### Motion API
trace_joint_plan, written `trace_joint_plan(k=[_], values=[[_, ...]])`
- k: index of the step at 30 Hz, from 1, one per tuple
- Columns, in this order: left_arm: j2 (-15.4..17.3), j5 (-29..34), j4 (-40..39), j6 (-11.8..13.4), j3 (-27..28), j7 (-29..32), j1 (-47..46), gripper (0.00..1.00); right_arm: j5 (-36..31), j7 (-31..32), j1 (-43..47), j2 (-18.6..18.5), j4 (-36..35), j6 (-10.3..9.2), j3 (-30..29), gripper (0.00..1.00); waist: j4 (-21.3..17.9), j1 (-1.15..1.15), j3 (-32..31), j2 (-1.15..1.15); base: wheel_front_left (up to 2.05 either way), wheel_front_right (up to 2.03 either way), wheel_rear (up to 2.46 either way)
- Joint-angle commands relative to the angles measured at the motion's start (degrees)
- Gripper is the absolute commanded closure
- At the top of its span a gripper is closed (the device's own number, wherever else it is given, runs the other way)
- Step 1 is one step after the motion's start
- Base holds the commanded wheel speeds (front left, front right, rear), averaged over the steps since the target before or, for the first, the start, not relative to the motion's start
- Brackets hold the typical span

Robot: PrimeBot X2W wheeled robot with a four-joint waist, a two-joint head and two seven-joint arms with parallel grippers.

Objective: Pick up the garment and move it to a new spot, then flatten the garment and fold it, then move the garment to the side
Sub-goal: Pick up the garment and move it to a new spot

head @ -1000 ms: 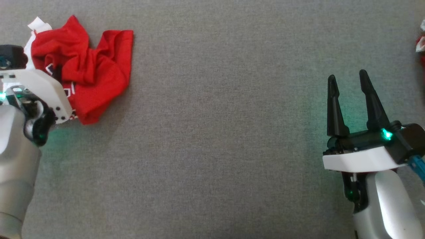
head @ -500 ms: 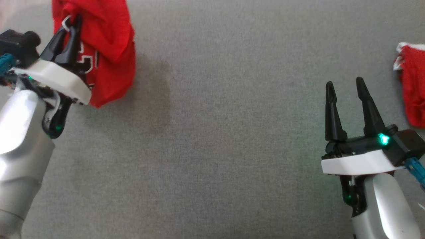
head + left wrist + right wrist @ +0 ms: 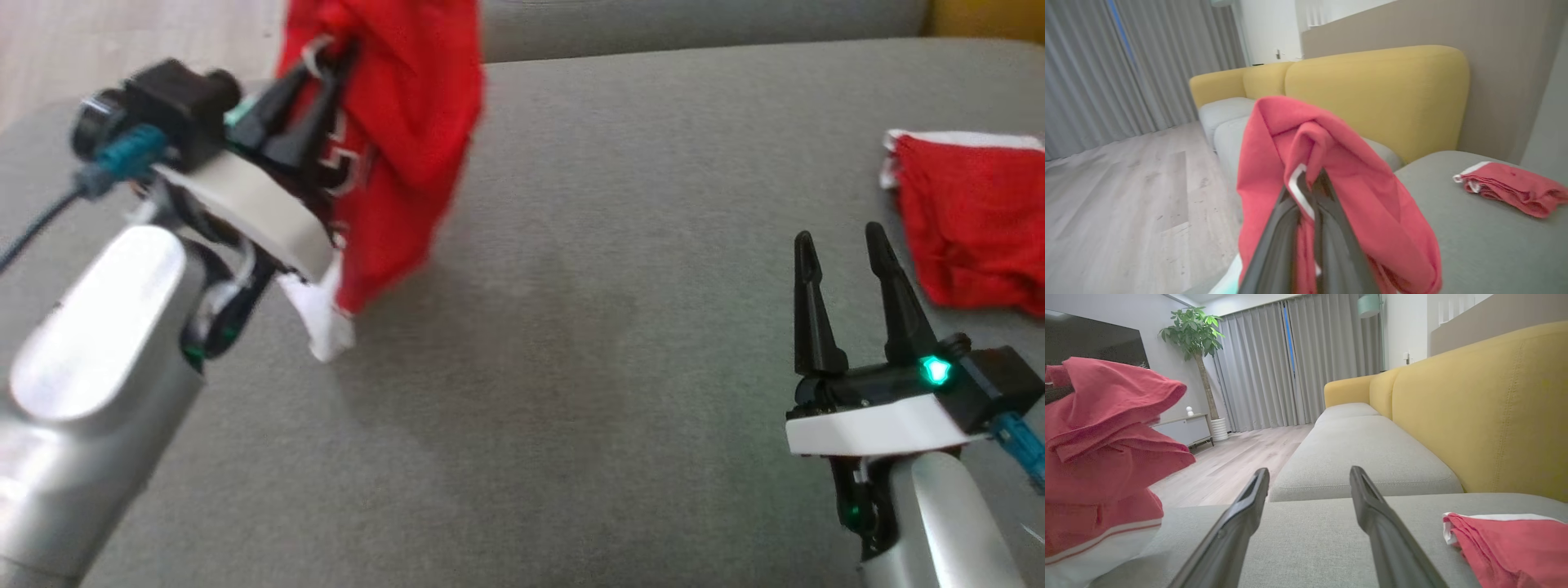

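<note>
We are facing a grey, yellow-backed sofa (image 3: 571,343). Our left gripper (image 3: 333,59) is clamping the red garment (image 3: 416,122); the right gripper (image 3: 839,233) is gaping empty.

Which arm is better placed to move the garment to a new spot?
Left. The left gripper is shut on the red garment, which hangs from it; the right gripper is open and empty.

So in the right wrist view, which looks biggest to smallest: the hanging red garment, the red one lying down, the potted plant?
The hanging garment, largest, though nearness to the camera inflates it.
Then the lying garment.
The potted plant smallest, but it stands far off.
</note>
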Motion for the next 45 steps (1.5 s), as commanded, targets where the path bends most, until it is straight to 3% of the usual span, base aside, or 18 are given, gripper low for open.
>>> trace_joint_plan(k=[1, 7, 14, 15, 16, 24, 30, 39, 45], values=[[2.7, 0.01, -3.25, 0.84, 2.17, 0.82, -2.3, 1.0, 0.47, -0.52, -1.71, -0.15, -2.29, -0.05, 1.67, 0.0, -1.81, 0.01, 0.64, 0.0, 0.0, 0.0, 0.0], [2.97, 2.3, -7.56, 1.14, -0.55, 4.22, -3.4, 1.0, 1.68, -0.52, -3.64, -0.15, -3.26, -0.05, 3.36, 0.0, -7.7, 0.01, 3.82, 0.0, 0.0, 0.0, 0.0], [1.3, 5.98, -1.04, -2.36, -5.65, 3.74, -8.47, 1.0, 4.19, -0.52, -6.07, -0.15, -4.46, -0.05, 5.39, 0.0, -14.69, 0.01, 8.2, 0.0, 0.0, 0.0, 0.0], [0.92, 6.69, 0.79, -2.69, -6.42, 2.95, -9.35, 0.78, 4.51, -0.52, -6.3, -0.15, -4.52, -0.05, 5.64, 0.0, -15.44, 0.01, 8.69, 0.0, 0.0, 0.0, 0.0], [0.33, 7.26, 2.82, -2.9, -7.0, 2.0, -10.15, 0.0, 4.72, -0.52, -6.47, -0.15, -4.59, -0.05, 5.82, 0.0, -15.93, 0.01, 9.03, 0.0, 0.0, 0.0, 0.0], [-3.97, 9.5, 16.62, -1.43, -6.7, -7.34, -12.82, 0.0, 4.66, -0.52, -6.09, -0.15, -4.31, -0.05, 5.76, 0.0, -15.82, 0.01, 8.31, 0.0, 0.0, 0.0, 0.0], [-5.71, 7.23, 21.28, 0.39, -4.15, -14.88, -10.06, 0.0, 2.53, -0.52, -4.99, -0.15, -3.41, -0.05, 4.36, 0.0, -10.9, 0.01, 5.13, 0.0, 0.0, 0.0, 0.0], [-6.05, 3.18, 18.72, 3.98, -0.49, -19.76, 0.78, 0.0, -1.43, -0.52, -2.02, -0.15, -1.74, -0.05, 1.65, 0.0, -1.58, 0.01, -0.26, 0.0, 0.0, 0.0, 0.0], [-6.71, 2.98, 13.77, 7.95, 0.33, -20.47, 11.28, 0.0, -1.84, -0.52, 0.34, -0.15, -0.23, -0.05, 1.17, 0.0, 2.0, 0.01, -2.51, 0.0, 0.0, 0.0, 0.0]])
